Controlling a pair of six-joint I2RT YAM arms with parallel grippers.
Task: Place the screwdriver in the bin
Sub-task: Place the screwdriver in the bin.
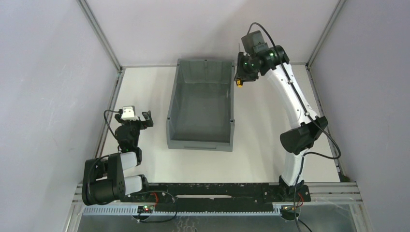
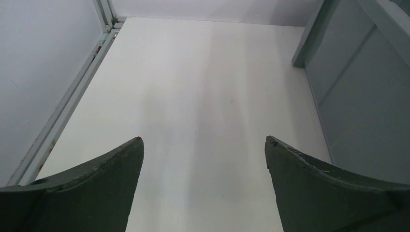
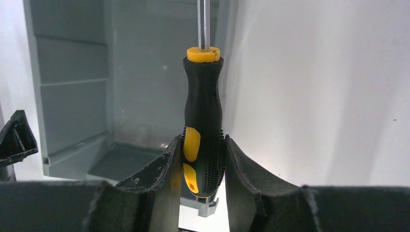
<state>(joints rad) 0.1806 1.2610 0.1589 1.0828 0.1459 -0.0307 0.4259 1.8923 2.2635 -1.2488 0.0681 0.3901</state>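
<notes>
White worktop (image 1: pixel 145 87) is seen from above, enclosed by pale walls (image 1: pixel 43 72) and slim metal posts (image 1: pixel 99 34) at the far corners. The bin (image 1: pixel 173 104) is set in the middle of the worktop, nearer the far edge, with its lower front lip turned toward the near edge; nothing can be seen lying inside it. The right arm (image 1: pixel 290 96) is stretched toward the far right corner, and the right gripper (image 1: pixel 240 77) is held just beside the bin's far right corner, outside its wall. A yellow end of the screwdriver (image 1: pixel 239 83) is seen there in the gripper; whether it touches the worktop cannot be told. The left arm (image 1: pixel 113 174) is folded by the left edge, and the left gripper (image 1: pixel 146 118) is kept well apart from the bin. From the left wrist, the left gripper (image 2: pixel 203 142) is shown with its jaws spread wide and nothing between them; bare worktop is seen below, and the bin's grey side (image 2: pixel 358 96) is seen at the right. From the right wrist, the screwdriver (image 3: pixel 203 96) is shown clamped by its black and yellow handle between the two fingers (image 3: pixel 164 179) of the right gripper (image 3: pixel 201 140), which are pressed against both sides of the handle. The thin metal shaft (image 3: pixel 204 24) is pointed away from the camera and is cut off at the top of the view. The bin's grey wall (image 3: pixel 72 96) is seen behind and to the left of the handle.
</notes>
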